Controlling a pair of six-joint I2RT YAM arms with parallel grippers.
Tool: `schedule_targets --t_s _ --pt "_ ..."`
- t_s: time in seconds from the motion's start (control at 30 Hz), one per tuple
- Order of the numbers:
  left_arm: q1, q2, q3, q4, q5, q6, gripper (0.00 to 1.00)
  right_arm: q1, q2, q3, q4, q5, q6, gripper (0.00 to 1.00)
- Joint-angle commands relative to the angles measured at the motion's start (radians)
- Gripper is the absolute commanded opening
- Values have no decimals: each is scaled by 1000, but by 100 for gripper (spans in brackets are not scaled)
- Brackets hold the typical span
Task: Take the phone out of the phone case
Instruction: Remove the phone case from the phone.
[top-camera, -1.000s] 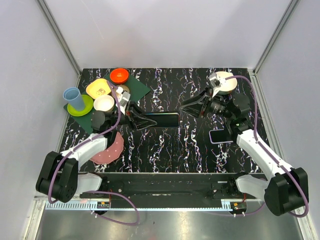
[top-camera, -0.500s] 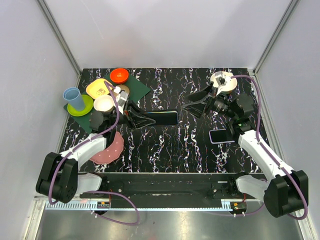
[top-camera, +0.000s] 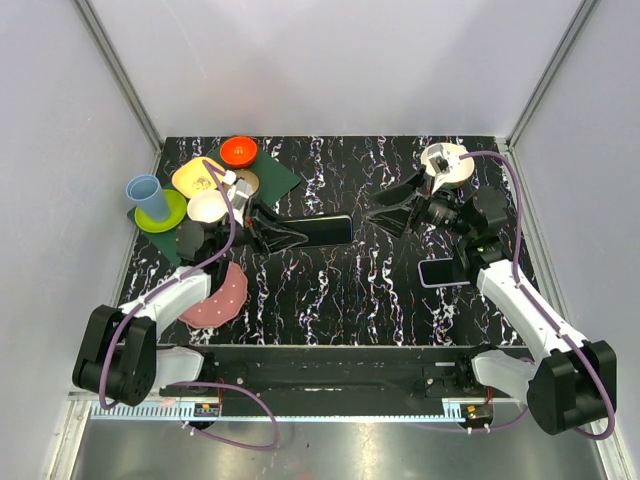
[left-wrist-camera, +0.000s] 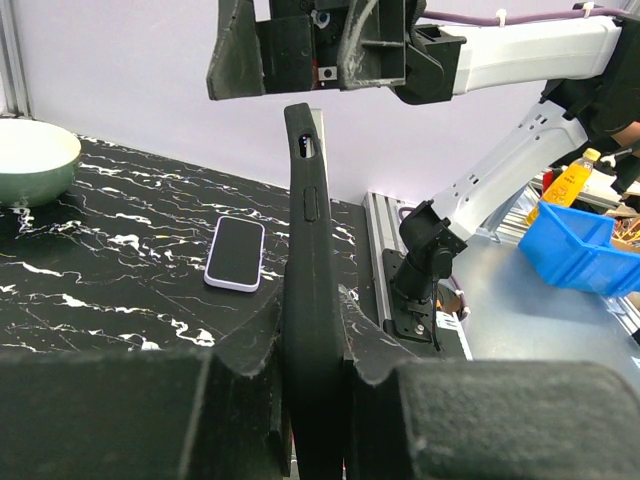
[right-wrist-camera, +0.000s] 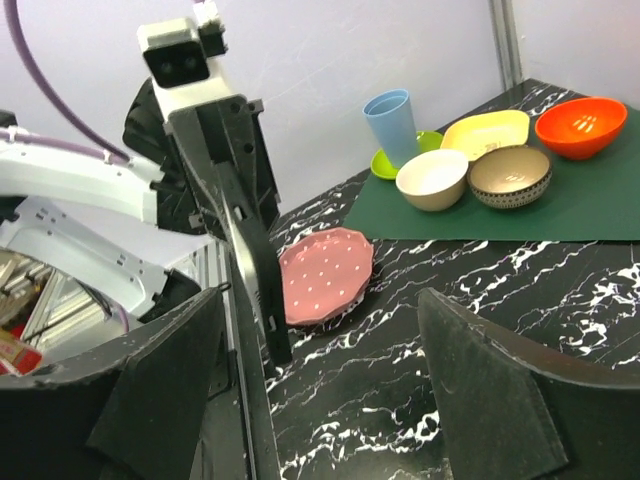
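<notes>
Black phone case is held up in the air, edge down, with the left end effector clamping one end tightly. The right end effector is hanging wide open and empty near the free end. The phone is lying on the tabletop, apart from the case. I think the soft case could be twisting out of this narrow grip if the right fingers brush it.

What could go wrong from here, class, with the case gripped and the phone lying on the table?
The left pincer grips the black phone case by one end only, so the case could pivot or slip out. The phone lies beside the right arm; a sweep might knock it. The open right pincer faces the case's free end and could bump it if it advances.
</notes>
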Motion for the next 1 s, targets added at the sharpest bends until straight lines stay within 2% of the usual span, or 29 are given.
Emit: schedule_targets --t_s 0.0,0.4,0.67,0.83,0.97 --pt "10 -32 45 147 -51 -16 0 -5 -14 6 22 -105 -86 82" --pt "32 -30 47 150 -82 -45 0 7 -5 19 -113 -237 -277 80" --pt "35 -11 49 196 -74 -99 0 56 12 6 -170 -216 -401 77" --pt "35 -1 49 208 -75 -110 0 87 37 2 -170 -202 -427 68" --pt "35 3 47 212 -75 -114 0 101 46 -6 -153 -185 -430 67"
